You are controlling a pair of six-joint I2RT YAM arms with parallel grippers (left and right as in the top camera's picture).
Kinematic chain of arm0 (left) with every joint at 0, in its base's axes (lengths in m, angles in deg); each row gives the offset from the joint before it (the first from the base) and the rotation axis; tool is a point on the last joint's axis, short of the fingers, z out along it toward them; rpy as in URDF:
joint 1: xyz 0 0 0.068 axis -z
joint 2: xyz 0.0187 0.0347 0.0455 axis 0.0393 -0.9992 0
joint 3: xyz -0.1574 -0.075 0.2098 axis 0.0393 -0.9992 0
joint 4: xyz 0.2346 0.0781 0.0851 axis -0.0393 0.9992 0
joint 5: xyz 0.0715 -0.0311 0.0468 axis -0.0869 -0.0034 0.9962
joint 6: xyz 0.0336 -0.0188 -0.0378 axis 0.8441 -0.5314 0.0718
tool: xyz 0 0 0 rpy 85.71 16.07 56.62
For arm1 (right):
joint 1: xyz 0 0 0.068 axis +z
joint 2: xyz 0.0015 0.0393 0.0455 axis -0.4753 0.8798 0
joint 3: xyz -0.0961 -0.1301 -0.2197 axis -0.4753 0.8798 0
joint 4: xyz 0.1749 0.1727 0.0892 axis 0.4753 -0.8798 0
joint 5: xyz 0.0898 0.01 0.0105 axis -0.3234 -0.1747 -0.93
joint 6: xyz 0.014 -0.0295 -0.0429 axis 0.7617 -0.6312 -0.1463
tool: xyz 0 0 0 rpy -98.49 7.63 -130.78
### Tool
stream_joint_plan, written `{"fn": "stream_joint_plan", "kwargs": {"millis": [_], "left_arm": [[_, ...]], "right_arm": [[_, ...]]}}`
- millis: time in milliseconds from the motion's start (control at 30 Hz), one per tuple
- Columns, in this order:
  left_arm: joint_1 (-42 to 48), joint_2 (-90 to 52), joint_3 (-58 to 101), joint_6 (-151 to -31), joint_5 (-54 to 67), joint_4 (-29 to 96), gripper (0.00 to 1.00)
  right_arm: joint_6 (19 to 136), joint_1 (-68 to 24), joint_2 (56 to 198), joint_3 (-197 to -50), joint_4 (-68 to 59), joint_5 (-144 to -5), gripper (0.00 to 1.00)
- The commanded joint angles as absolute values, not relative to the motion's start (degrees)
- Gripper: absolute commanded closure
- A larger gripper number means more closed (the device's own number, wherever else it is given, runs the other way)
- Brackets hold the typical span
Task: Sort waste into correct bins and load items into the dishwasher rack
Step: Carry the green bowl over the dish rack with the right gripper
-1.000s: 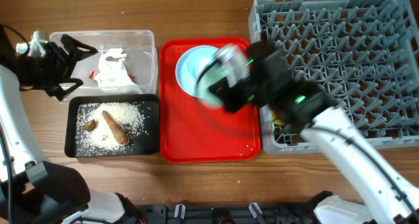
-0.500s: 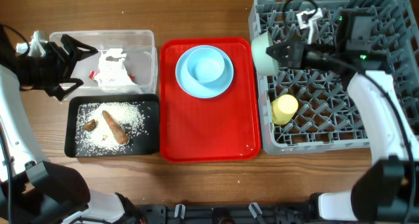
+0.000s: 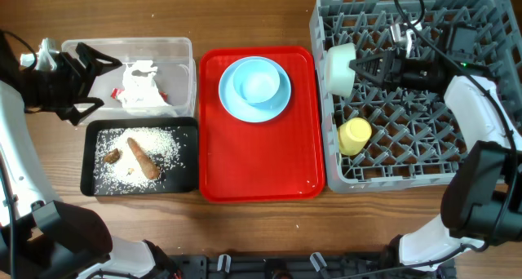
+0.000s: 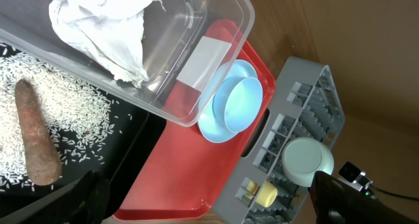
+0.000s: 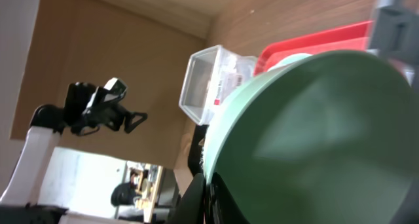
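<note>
My right gripper (image 3: 359,67) is shut on the rim of the mint-green bowl (image 3: 338,68), held on its side over the left part of the grey dishwasher rack (image 3: 481,161); the bowl fills the right wrist view (image 5: 314,132). The yellow cup (image 3: 355,136) lies in the rack. The light blue bowl (image 3: 261,83) sits on the light blue plate (image 3: 232,102) on the red tray (image 3: 261,173). My left gripper (image 3: 86,85) is open and empty at the clear tub (image 3: 183,46), which holds the napkin (image 3: 140,87) and the red wrapper (image 3: 117,91). The black tray (image 3: 188,128) holds rice (image 3: 163,144) and the carrot piece (image 3: 143,158).
The rack's upright pegs stand close under the mint-green bowl. The left wrist view shows the tub (image 4: 203,60), the carrot piece (image 4: 36,142), the stacked blue dishes (image 4: 232,103) and the rack (image 4: 308,119). Bare wood lies in front of the trays.
My right arm swung from over the red tray to the rack, carrying the mint-green bowl, then lowered it a little further in. The left arm stayed still.
</note>
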State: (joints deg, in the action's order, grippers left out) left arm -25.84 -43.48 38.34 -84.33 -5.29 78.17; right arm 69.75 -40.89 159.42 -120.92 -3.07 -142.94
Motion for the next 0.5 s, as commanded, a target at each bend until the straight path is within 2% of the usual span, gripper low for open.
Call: {"fn": "stream_joint_plan", "kwargs": {"millis": [0,233,467], "left_arm": [[-26.1,-43.7,38.4,-84.8,-4.9,78.2,0.00],[-26.1,-43.7,38.4,-84.8,-4.9,78.2,0.00],[-26.1,-43.7,38.4,-84.8,-4.9,78.2,0.00]], "right_arm": [[67.0,-42.2,161.0,-118.8,-4.9,-135.8,0.96],[61.7,-42.7,161.0,-118.1,-11.6,-125.0,0.96],[57.4,-42.7,160.9,-118.1,-16.3,-121.7,0.96]]}}
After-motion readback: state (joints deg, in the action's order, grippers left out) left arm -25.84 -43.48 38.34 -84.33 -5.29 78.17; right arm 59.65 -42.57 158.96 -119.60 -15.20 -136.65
